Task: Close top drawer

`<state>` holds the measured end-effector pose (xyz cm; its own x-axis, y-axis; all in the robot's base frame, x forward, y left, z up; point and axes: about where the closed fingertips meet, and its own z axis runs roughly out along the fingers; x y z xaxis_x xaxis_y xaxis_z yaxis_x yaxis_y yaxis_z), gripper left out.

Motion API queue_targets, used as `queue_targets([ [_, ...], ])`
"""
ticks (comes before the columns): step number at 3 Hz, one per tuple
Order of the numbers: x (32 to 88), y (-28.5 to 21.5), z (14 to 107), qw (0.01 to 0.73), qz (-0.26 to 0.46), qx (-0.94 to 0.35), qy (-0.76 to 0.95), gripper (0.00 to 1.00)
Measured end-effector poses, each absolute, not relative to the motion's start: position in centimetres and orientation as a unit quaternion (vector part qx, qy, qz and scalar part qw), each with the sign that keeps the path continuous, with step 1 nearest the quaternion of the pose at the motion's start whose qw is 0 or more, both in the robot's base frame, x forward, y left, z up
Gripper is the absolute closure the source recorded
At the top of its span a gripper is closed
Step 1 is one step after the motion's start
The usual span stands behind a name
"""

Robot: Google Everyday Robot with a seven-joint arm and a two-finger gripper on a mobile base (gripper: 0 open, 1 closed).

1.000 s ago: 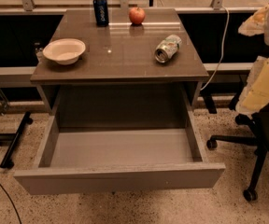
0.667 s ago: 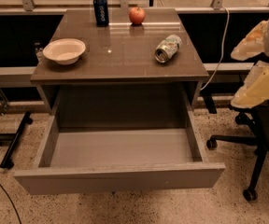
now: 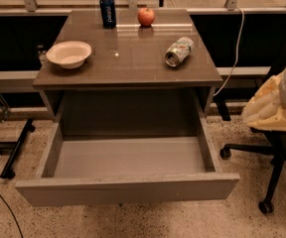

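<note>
The top drawer [image 3: 128, 190] is pulled far out of the grey cabinet, toward me. Its plain flat front faces me and its inside [image 3: 128, 155] is bare. My gripper, with the cream-white arm [image 3: 274, 105], is at the right edge of the view. It is beside the drawer's right side, higher than the cabinet top, and apart from the drawer. Part of the arm is cut off by the frame edge.
On the cabinet top [image 3: 133, 58] are a white bowl [image 3: 68, 53], a blue can [image 3: 107, 11], a red apple [image 3: 146, 16] and a silver can on its side [image 3: 178, 51]. A black office chair base [image 3: 269, 177] stands right of the drawer. A black stand foot [image 3: 16, 150] lies at the left.
The arm at the right edge has moved down and drawn together, but is still above the cabinet top's level. The drawer and the things on top have not moved.
</note>
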<state>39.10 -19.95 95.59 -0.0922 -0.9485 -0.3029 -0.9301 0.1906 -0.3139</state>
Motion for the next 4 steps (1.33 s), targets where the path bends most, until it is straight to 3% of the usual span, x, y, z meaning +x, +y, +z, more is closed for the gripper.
queue_targets([
  [1, 39.0, -19.9, 95.0, 0.222, -0.018, -0.637, 0.738, 1.00],
  [4, 37.5, -18.1, 86.3, 0.202, 0.042, -0.617, 0.760, 1.00],
])
